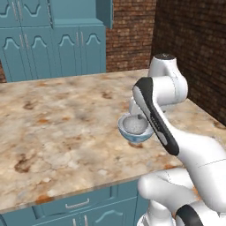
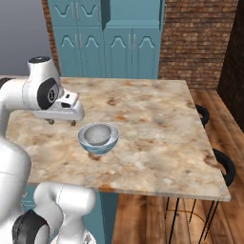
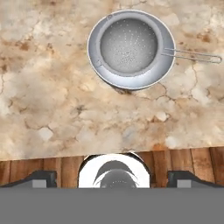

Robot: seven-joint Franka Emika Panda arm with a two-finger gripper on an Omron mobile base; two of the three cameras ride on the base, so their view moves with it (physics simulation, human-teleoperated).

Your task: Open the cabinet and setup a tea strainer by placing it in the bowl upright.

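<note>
The end effector [image 3: 112,177] has its 2 dark fingertips [image 3: 40,178] spread wide apart with nothing between them, hanging above the near edge of the worktop [image 2: 157,119], short of the bowl [image 2: 98,139] and clear of it. In the right base view the hand sits just to the near-left of the bowl, raised above the marbled surface. The bowl stands on the worktop toward its near side, light blue outside with a pale rim. Inside it rests the tea strainer [image 3: 128,46], round mesh cup facing up, ringed all around by the bowl's rim; its thin wire handle [image 3: 194,55] lies over the rim and sticks out past the bowl on 1 side, as the hand view shows. Beyond the bowl the worktop stretches bare to its far edge. Behind that edge stands the cabinet [image 2: 128,50], teal-blue with arched panels and long silver bar handles; 2 upper doors stand swung out from the front. To the right of the cabinet runs a brick wall [image 2: 195,43].
</note>
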